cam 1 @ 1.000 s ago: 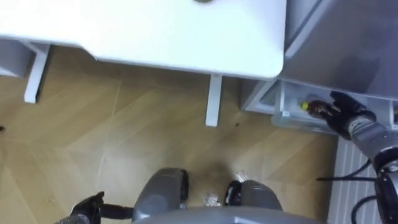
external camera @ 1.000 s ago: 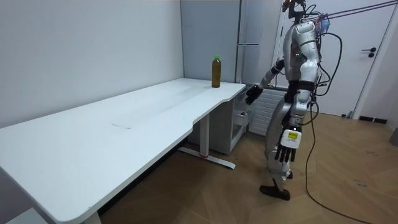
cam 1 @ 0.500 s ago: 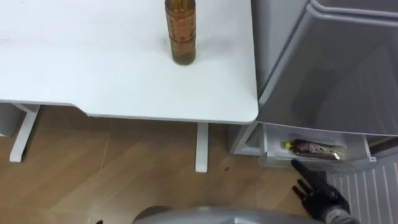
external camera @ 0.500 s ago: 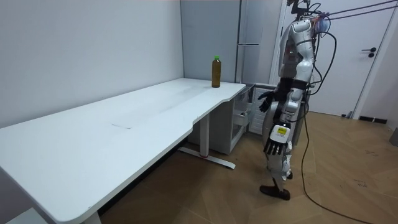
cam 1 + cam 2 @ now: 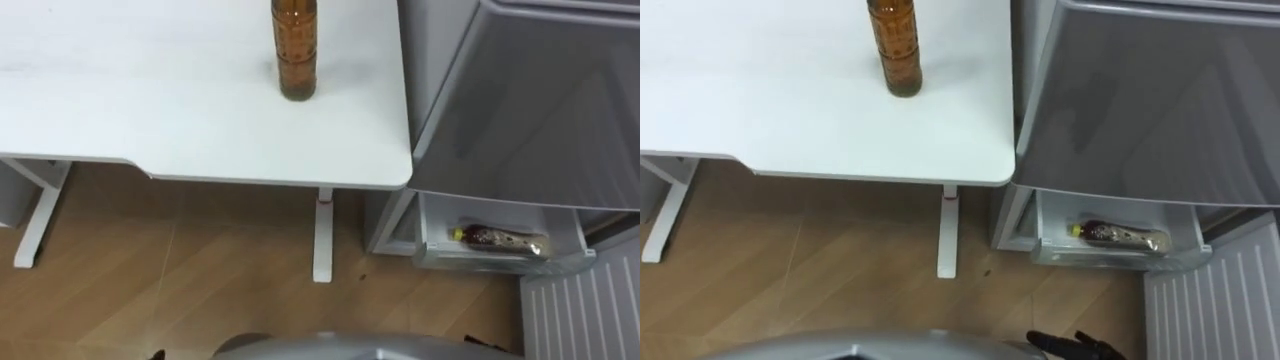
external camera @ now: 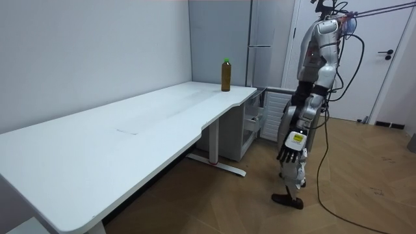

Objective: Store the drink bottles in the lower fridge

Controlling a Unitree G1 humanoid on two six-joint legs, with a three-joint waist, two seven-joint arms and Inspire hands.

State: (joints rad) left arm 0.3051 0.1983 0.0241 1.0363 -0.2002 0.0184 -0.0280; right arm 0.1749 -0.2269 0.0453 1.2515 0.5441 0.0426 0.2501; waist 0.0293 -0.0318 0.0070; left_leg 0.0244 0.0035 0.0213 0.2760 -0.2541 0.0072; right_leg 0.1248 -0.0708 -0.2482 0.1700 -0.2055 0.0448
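Note:
A brown drink bottle [image 5: 295, 50] stands upright near the right end of the white table [image 5: 150, 110]; in the room view the same bottle [image 6: 225, 75] has a green cap. A second brown bottle [image 5: 497, 240] with a yellow cap lies on its side in the open lower fridge compartment [image 5: 430, 235]. My right hand [image 5: 1075, 345] shows at the bottom edge with its fingers straight, well below that bottle and apart from it. My left hand [image 6: 290, 146] hangs at my side with relaxed fingers and holds nothing.
The grey fridge [image 5: 520, 100] stands right beside the table's end. Its lower door [image 5: 580, 310] hangs open at the lower right, white ribbed inside. Table legs [image 5: 320, 240] stand on the wooden floor [image 5: 200, 290]. I stand upright just in front of the fridge.
My right hand has drawn back from the lower fridge compartment, leaving the yellow-capped bottle lying there. I have straightened up and the view has lifted, bringing the table bottle into sight.

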